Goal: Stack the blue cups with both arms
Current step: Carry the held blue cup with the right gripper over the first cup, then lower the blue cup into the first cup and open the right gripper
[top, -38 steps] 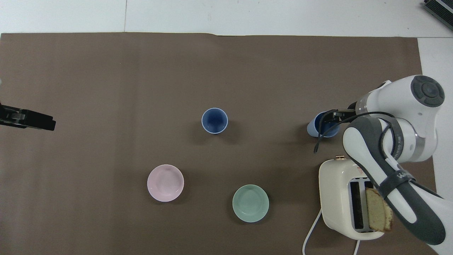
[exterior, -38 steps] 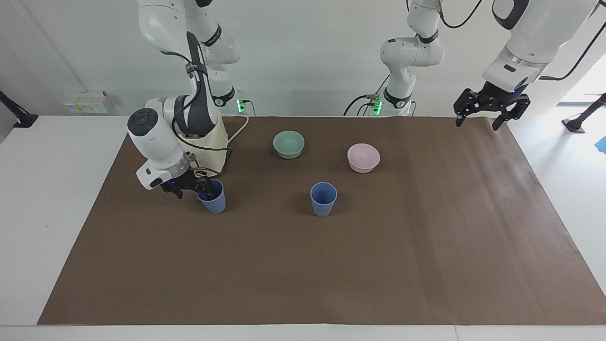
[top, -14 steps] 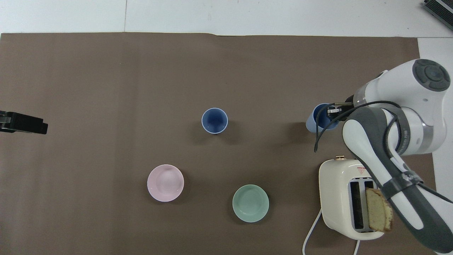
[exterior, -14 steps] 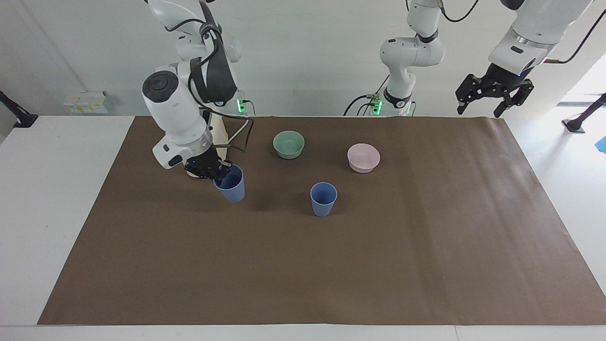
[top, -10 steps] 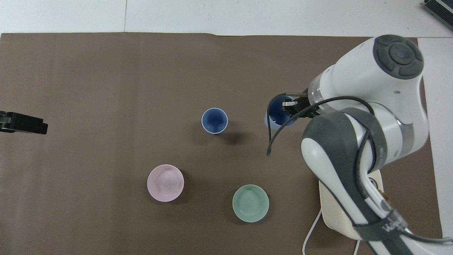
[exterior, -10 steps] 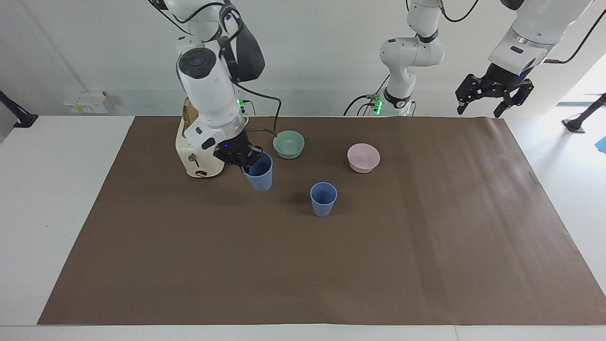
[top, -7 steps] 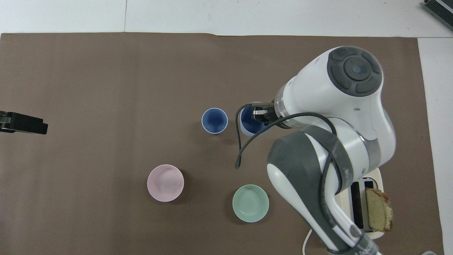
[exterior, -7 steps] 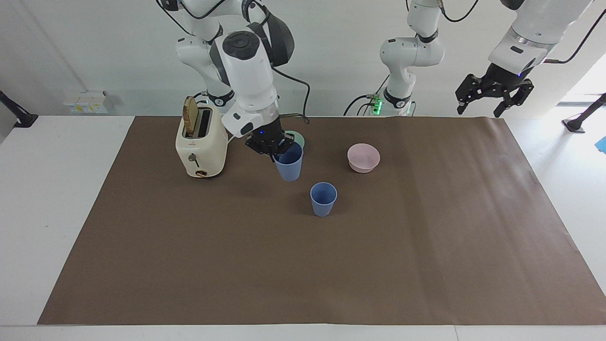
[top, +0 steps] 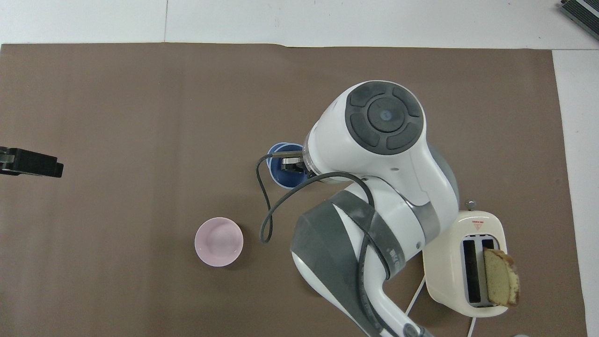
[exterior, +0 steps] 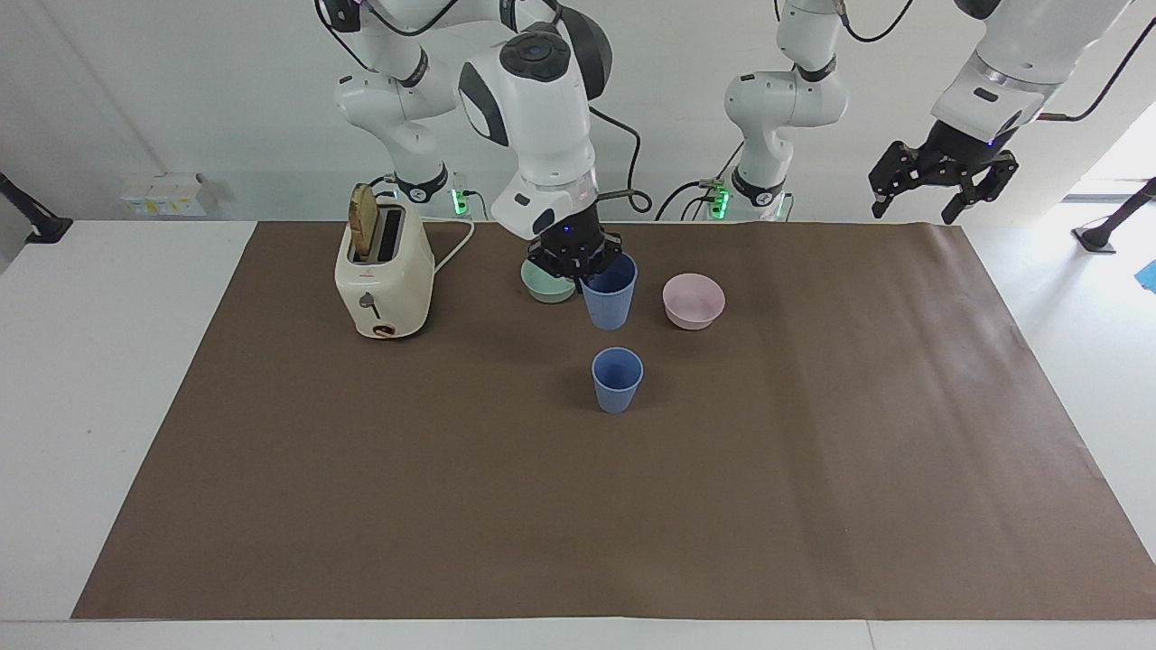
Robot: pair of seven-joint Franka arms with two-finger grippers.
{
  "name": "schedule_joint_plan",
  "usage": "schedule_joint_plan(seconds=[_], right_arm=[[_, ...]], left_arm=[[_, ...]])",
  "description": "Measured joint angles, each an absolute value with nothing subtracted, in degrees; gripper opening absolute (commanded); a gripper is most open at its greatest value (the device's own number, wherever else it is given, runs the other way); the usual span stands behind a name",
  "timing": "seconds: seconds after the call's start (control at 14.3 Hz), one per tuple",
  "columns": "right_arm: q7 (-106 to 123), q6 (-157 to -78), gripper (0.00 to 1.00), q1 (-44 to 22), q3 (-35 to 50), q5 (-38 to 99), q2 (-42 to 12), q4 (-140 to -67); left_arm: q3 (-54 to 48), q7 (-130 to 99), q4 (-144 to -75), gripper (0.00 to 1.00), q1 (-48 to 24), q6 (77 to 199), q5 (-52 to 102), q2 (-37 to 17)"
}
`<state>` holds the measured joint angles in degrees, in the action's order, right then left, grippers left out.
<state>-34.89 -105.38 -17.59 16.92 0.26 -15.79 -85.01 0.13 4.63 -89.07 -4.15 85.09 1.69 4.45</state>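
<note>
Setting: white wall at the top of the facing view; a brown paper mat [exterior: 578, 506] covers the white table.
Right gripper [exterior: 582, 264]: upper centre of the facing view, raised, fingers pinched shut over the rim of the carried blue cup [exterior: 610, 293], one finger inside the wall and one outside.
Carried blue cup: hangs in the air at the centre of the frame, directly above the standing blue cup [exterior: 617, 379] as shown; in the overhead view the two rims nearly coincide.
Standing blue cup: on the mat at mid-frame, below the pale green bowl [exterior: 545, 287] and the pink bowl [exterior: 693, 300].
Orientation: both cups upright, mouth up, narrow base down; long axis vertical, the carried one roughly so.
Handling (judged): light, thin-walled, fairly stiff plastic with a matte surface; unlikely to break, but easy to tip or swing from a one-sided hold. The rim is the practical place to grip, leaving the tapered body free to nest.
Left gripper [exterior: 939, 190]: upper right of the facing view, raised over the mat's edge, fingers spread and empty; this arm waits.
Other: cream toaster [exterior: 383, 275] holding a bread slice [exterior: 364, 219], upper left.
</note>
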Motion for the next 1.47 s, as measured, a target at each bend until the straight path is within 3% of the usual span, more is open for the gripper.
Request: schedule_joint_plan(seconds=[0.91, 1.47], right_arm=[[-36.44, -112.23, 0.00, -17.81, 16.36, -1.55, -22.70, -84.32], [-36.44, -112.65, 0.00, -17.81, 16.36, -2.42, -23.51, -84.31]], left_arm=[[0.13, 4.63, -89.07, 1.00, -4.15, 85.07, 1.69, 4.45], [0.13, 4.63, -89.07, 1.00, -4.15, 85.07, 1.69, 4.45]])
